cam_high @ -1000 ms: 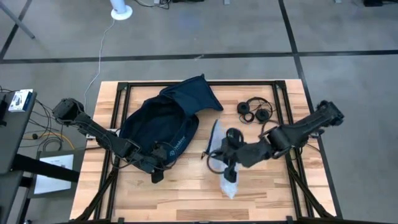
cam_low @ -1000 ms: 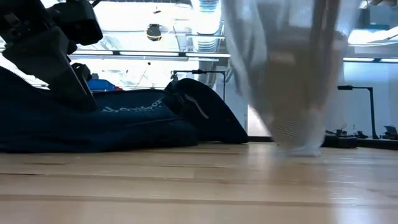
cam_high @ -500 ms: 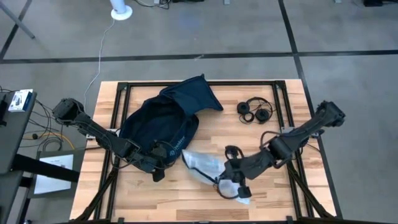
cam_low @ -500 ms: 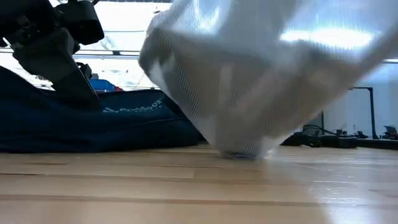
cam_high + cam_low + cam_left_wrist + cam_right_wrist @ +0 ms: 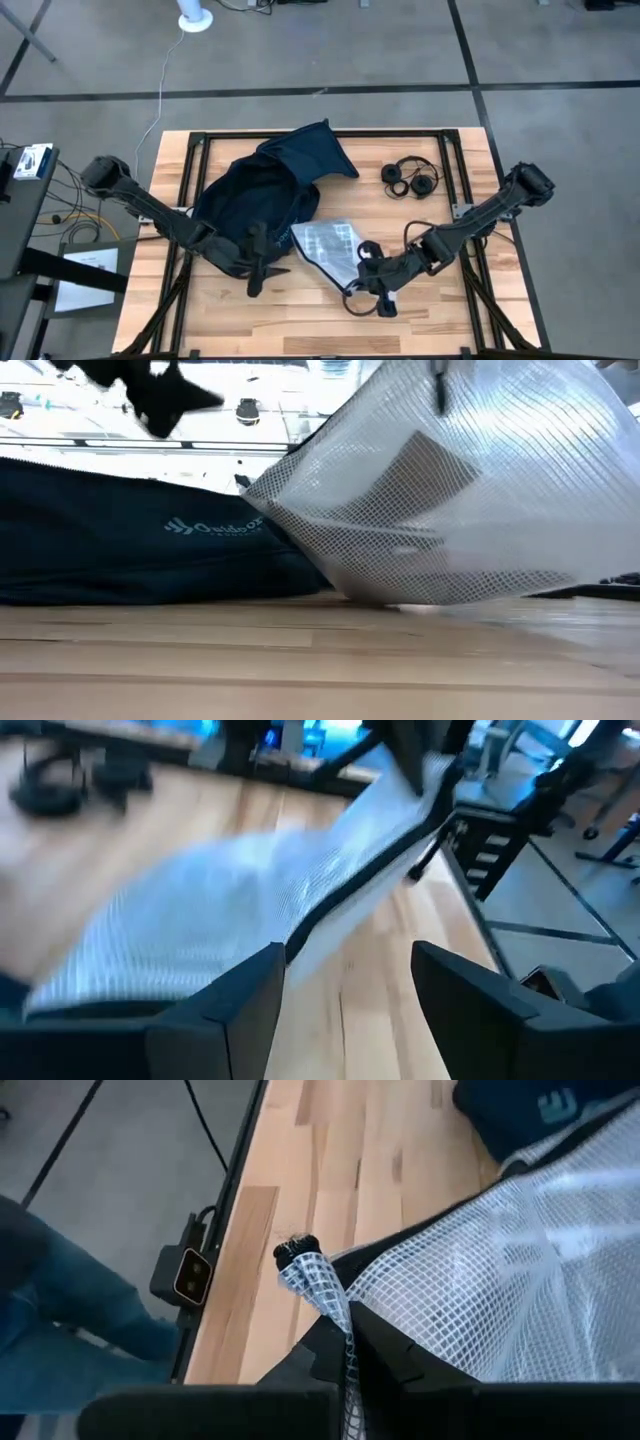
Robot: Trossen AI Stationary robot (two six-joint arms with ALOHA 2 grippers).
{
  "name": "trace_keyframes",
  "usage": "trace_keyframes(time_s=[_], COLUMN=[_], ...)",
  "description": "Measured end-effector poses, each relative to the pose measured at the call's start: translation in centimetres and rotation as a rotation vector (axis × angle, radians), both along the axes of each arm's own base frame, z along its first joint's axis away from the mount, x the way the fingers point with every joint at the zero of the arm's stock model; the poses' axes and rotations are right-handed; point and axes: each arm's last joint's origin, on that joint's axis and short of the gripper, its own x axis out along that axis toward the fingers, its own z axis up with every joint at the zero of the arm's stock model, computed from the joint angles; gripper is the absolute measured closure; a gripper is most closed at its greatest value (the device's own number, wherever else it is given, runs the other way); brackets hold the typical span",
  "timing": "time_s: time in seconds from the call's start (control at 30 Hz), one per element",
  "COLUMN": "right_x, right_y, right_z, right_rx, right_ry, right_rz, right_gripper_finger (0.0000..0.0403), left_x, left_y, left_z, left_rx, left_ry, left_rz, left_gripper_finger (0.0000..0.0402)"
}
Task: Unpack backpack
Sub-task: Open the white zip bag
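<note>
Left claw (image 5: 268,262) raised, fingers apart (nothing between them); right claw (image 5: 368,283) clamped tight.

The high camera is looking straight down; the low one is peering level across the bench (image 5: 440,320); both are sharing the backpack (image 5: 262,195).

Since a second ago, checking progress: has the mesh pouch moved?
Yes. The mesh pouch, in the right end effector, swung left toward the backpack.

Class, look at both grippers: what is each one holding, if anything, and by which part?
The right gripper is shut on the mesh pouch, pinching its dark-trimmed edge near a corner. The left gripper is open and holds nothing.
</note>
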Motion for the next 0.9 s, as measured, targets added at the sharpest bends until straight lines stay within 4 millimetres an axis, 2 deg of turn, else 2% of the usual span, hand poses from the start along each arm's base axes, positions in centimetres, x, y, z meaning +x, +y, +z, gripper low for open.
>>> trace_keyframes(time_s=[0.2,0.3,0.47,0.57,0.67,0.77,0.9], right_x=[0.2,0.5,0.6,0.4,0.3,0.3,0.4], right_y=[-0.1,-0.4,-0.9,-1.3,-1.4,-1.7,-1.9], right_z=[0.3,0.5,1.5,2.0,2.4,2.5,2.4], right_rx=[-0.047,-0.061,-0.070,-0.060,-0.017,0.015,0.017], right_ry=[-0.056,-0.075,-0.141,-0.155,-0.149,-0.143,-0.128], right_rz=[0.052,0.057,0.068,0.066,0.114,0.147,0.147], right_gripper_finger=[0.0403,0.0403,0.0403,0.0403,0.0403,0.0403,0.0403], left_x=[-0.1,0.3,1.8,2.9,4.5,6.4,8.8], left_y=[0.2,0.0,-0.7,-1.4,-1.7,-1.3,-0.5], left_z=[3.0,3.7,2.2,1.2,1.1,1.7,1.4], left_rx=[-0.064,-0.081,0.023,0.157,0.284,0.281,0.259], left_ry=[-0.138,-0.230,-0.235,-0.228,-0.208,-0.160,-0.007], left_rz=[-0.004,-0.007,-0.031,-0.071,-0.082,-0.063,-0.115], left_gripper_finger=[0.0194,0.0194,0.0194,0.0194,0.0194,0.0190,0.0172])
